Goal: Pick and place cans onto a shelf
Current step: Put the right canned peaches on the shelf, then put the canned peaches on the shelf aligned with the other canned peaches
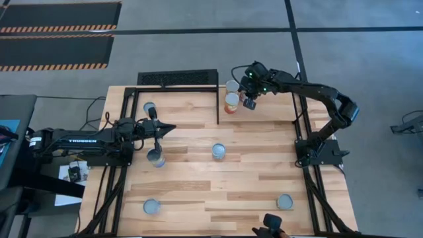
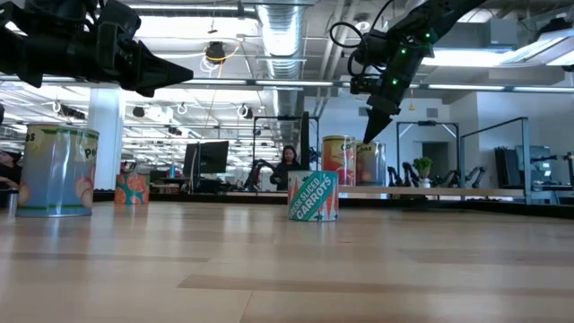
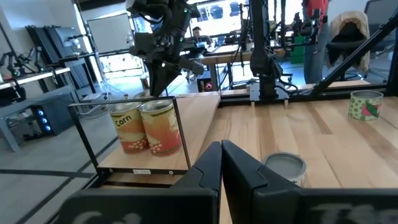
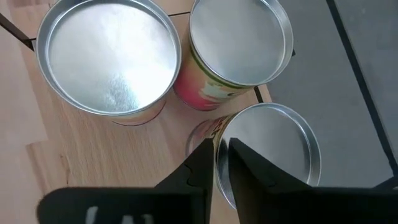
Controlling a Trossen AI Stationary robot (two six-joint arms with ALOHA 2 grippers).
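- right gripper [image 1: 250, 104] hovers over the worktop's far edge, just above the orange-labelled silver-lidded cans [image 1: 231, 102] on the wooden shelf [image 1: 217, 106]; fingers narrowly parted, holding nothing.
- left gripper [image 1: 170, 129], near the left edge, is closed and empty.
- other grey-blue cans [image 1: 219, 151] stand scattered on the worktop.

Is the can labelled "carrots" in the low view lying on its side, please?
No, the carrots can stands upright on the table.
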